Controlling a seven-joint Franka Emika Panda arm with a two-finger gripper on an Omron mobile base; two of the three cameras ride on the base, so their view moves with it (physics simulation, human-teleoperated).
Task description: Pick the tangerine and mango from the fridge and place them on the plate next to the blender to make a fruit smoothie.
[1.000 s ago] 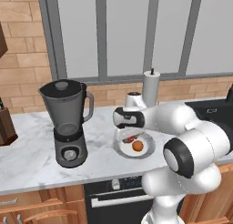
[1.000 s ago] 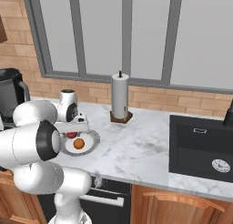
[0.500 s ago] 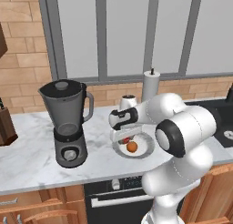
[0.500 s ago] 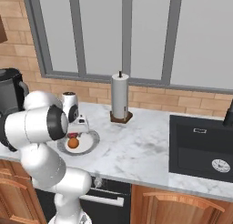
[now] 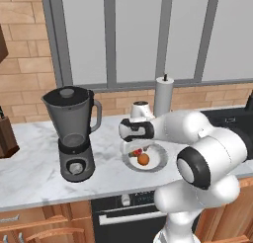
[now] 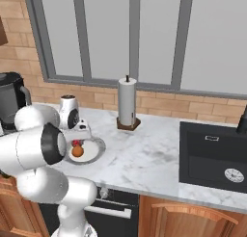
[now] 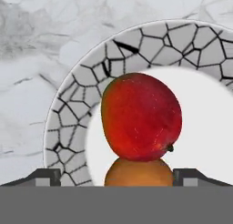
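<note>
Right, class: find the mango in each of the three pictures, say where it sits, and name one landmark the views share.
Left base view: the mango is a small red spot just right of centre, below the middle, on the plate, beside the tangerine.
Right base view: the mango lies at left, mid-height, under the hand.
Hand view: the mango sits dead centre.
Shared landmark: the plate.

The left base view looks forward and down from behind the arm's left, taking in the dark grey blender with its smoky jug [image 5: 73, 131] at left and the round pale plate with a crackled rim [image 5: 157, 161]. The right base view faces that same plate [image 6: 96, 150] from the right, reaching a black sink [image 6: 212, 154]. The hand view hangs close over the plate [image 7: 68, 127], looking straight down.
</note>
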